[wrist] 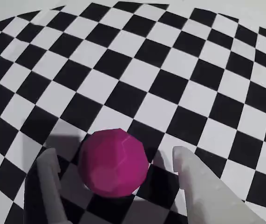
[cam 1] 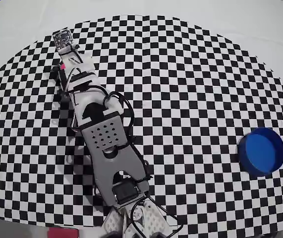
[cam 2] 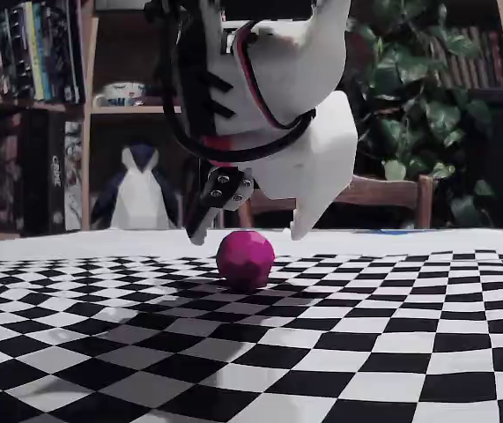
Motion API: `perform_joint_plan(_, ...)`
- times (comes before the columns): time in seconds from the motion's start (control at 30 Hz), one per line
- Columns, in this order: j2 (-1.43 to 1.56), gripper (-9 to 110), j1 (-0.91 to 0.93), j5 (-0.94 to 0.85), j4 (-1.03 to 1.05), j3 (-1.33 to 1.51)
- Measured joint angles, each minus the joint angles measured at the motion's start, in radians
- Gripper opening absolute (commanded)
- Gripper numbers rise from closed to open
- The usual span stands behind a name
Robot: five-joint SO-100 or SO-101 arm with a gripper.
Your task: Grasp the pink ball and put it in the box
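Note:
The pink ball (wrist: 114, 162) lies on the checkered cloth. My gripper (wrist: 114, 153) is open, with one white finger (wrist: 46, 179) to the ball's left and the other (wrist: 195, 184) to its right; a gap shows on both sides. In the fixed view the ball (cam 2: 246, 259) rests on the cloth and my gripper (cam 2: 247, 234) hangs just over it, fingertips at about the height of the ball's top. In the overhead view the arm reaches to the upper left and hides nearly all of the ball (cam 1: 62, 66). The round blue box (cam 1: 261, 151) stands far off at the right.
The black-and-white checkered cloth (cam 1: 191, 79) covers the table. The arm's base (cam 1: 131, 218) sits at the bottom edge of the overhead view. In the fixed view a bookshelf, a penguin toy (cam 2: 141, 198) and a chair stand behind the table.

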Motion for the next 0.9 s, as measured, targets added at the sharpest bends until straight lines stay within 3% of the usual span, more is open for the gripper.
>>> perform_joint_plan(0.9, -0.094, 28, 0.0, 0.0, 0.02, -0.109)
